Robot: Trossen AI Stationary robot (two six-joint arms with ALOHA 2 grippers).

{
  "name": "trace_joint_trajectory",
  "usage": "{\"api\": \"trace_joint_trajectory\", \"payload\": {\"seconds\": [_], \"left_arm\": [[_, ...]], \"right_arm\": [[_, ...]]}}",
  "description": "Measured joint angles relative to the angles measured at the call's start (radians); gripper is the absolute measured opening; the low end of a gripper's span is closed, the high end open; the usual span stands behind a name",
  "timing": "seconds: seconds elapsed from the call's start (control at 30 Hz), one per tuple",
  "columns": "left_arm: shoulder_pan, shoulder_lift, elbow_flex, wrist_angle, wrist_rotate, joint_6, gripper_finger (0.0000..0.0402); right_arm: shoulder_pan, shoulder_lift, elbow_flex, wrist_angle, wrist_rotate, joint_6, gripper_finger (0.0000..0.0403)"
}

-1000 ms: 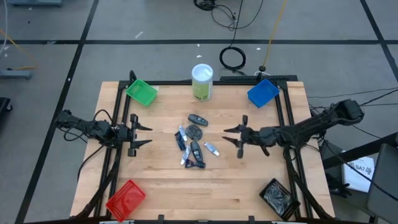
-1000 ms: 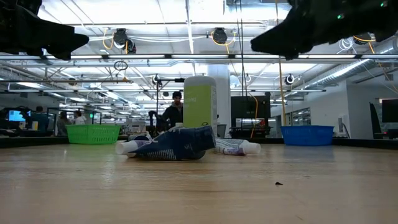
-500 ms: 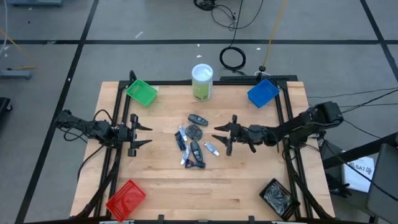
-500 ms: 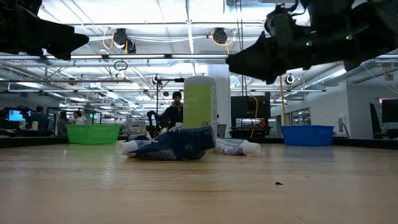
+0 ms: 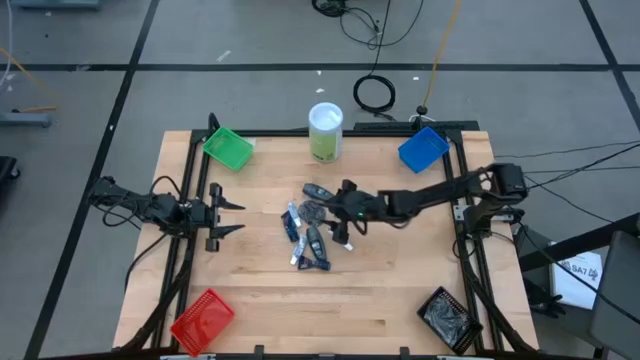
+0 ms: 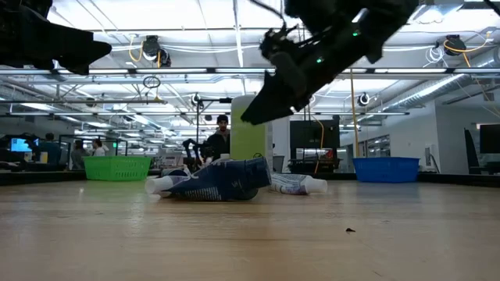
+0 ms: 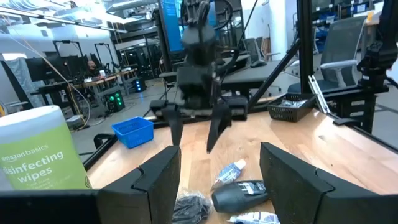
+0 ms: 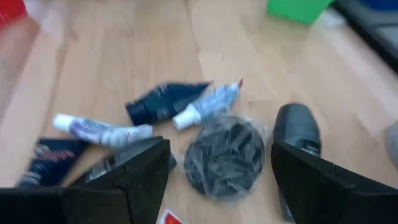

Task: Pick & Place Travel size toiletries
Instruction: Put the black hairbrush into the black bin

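toiletries (image 5: 312, 232) are heaped mid-desk (image 5: 400, 300). right claw (image 5: 340, 200) is hung spread over the round dark bundle, nothing pinched. left claw (image 5: 232, 217) is parked spread, well apart. bundle judged light, soft, wrapper prob slippery; best taken across its middle.

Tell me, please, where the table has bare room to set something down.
Bare wood runs along the near edge between the red bin and the black bin, and between the left gripper and the toiletries pile. The centre is crowded: the right gripper, jaws open, hangs over the pile.
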Motion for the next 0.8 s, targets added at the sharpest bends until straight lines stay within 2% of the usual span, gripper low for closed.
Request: {"api": "trace_joint_trajectory", "payload": {"seconds": [0.2,0.8], "left_arm": [[0.000,0.000,0.000,-0.002,0.000,0.002,0.0216],[0.000,0.001,0.000,-0.002,0.000,0.002,0.0216]], "right_arm": [[-0.038,0.096,0.053,-0.017,-0.078,-0.053,0.0257],[-0.064,0.248,0.056,0.060,-0.104,-0.046,0.0254]]}}
